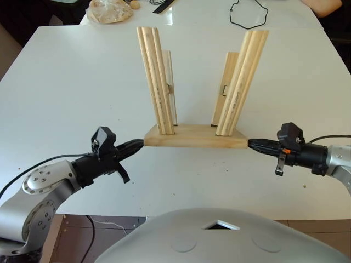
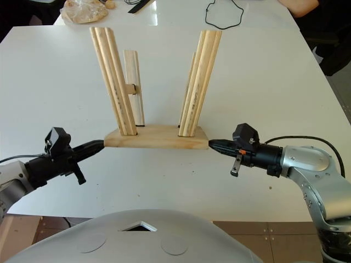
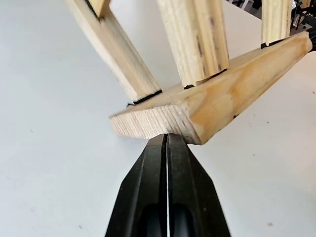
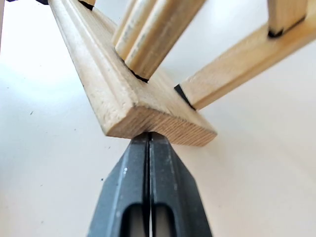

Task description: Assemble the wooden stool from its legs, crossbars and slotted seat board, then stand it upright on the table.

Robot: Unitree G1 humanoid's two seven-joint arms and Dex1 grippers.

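The wooden stool is held upside down above the middle of the white table [image 1: 77,98], its seat board [image 1: 194,137] off the surface. Its left legs [image 1: 156,82] and right legs [image 1: 241,82] splay upward. Short crossbars [image 1: 170,89] join the front and back legs on each side. My left gripper [image 1: 140,144] is shut, and its tip touches the board's left end [image 3: 163,118]. At the board's right end [image 4: 143,116] sits the shut tip of my right gripper [image 1: 251,144]. The two grippers hold the stool up between their tips.
A crumpled bag [image 1: 109,11] lies at the table's far left edge, and a black cable [image 1: 247,16] loops at the far right. The table's near edge [image 1: 164,211] runs just below both arms.
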